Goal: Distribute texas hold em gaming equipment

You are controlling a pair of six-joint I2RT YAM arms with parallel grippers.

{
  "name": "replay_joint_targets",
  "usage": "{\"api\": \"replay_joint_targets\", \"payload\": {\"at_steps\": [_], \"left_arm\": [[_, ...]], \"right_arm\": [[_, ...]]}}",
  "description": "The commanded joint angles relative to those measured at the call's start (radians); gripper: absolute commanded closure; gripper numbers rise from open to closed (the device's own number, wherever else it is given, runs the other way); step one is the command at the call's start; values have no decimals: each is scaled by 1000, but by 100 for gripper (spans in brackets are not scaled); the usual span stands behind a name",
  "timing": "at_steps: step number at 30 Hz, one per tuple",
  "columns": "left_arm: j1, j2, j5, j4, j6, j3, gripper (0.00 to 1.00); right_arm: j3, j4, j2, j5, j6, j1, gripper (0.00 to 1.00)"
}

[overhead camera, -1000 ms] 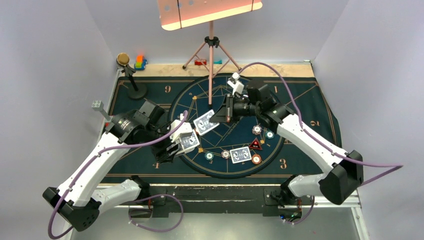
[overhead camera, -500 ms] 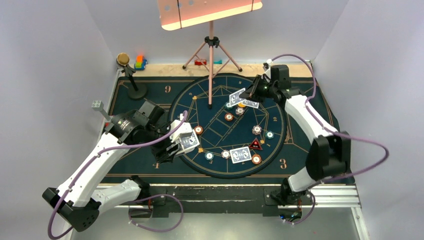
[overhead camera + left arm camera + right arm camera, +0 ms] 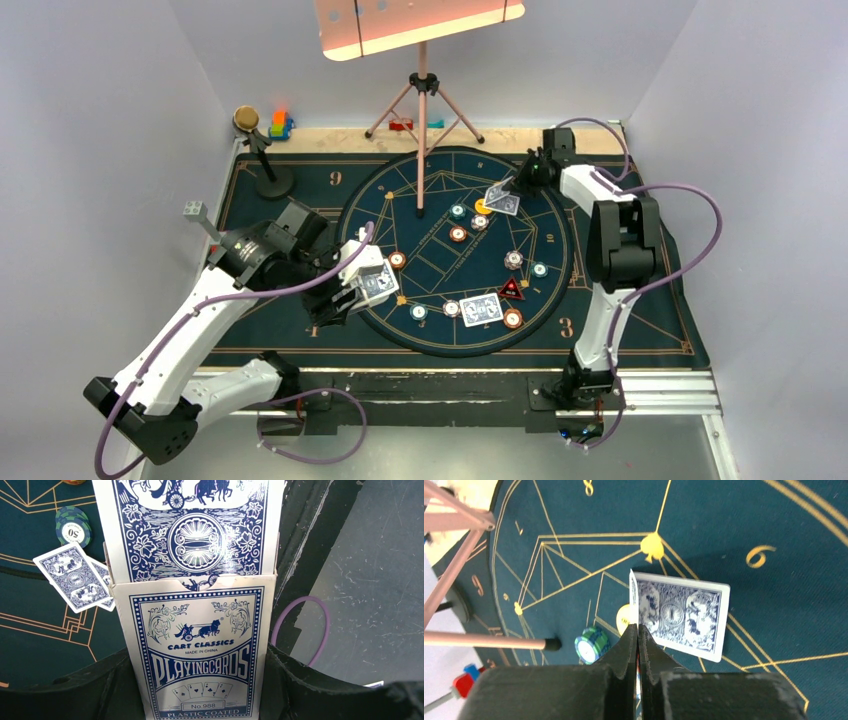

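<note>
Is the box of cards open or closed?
Open. In the left wrist view, a card pokes up out of the box, past its top edge.

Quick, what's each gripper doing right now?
Left gripper: closed on the card box.
Right gripper: closed on a playing card.

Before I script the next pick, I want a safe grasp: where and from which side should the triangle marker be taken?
Probably from straight above: the marker lies flat on the mat, so only its rim offers hold. Pinch tip against base, since the cards crowd its left corner.
</note>
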Motion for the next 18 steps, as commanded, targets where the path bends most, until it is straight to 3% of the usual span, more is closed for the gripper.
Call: {"api": "replay_joint_targets", "payload": {"at_steps": [1,5,7,12,15,18], "left_arm": [[5,-9,32,9,9,35,100],[5,-3,35,5,8,42,100],[4,-5,35,3,8,41,100],[5,-6,37,0,8,40,100],[4,-6,39,1,6,41,100],[5,-7,40,2,6,41,100]], "right_arm": [[87,-18,6,138,-29,5,100],[114,-128,26,215,-42,5,63],[82,-137,0,246,-42,6,51],[-3,-158,-123,291,-42,7,36],[-30,-191,-225,333,-39,16,31],[-61,-209,-347,259,-59,59,25]]}}
